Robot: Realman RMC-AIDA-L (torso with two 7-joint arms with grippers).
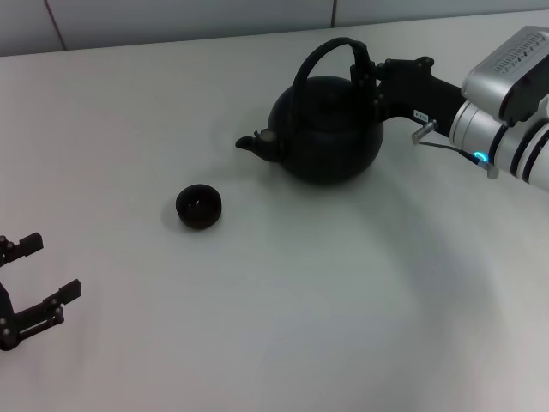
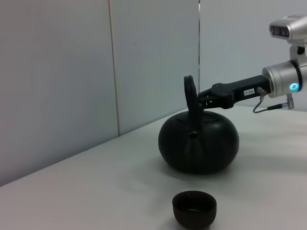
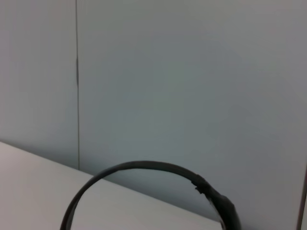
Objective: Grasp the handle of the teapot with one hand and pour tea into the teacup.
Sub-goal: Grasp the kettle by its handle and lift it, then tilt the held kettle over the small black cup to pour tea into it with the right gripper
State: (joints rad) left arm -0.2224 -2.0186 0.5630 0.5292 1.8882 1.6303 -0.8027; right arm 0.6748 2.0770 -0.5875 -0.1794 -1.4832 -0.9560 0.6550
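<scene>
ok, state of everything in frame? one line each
teapot: upright on the table, spout toward the teacup, not lifted
handle: standing up, right gripper at its thick side
teacup: upright on the table, apart from the teapot
left gripper: open, parked low at the robot's left, holding nothing

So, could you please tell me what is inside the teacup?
The teacup looks empty: only its dark inner wall shows. Its bottom is too dark to tell. The teapot stands unpoured, right gripper at its handle.
</scene>
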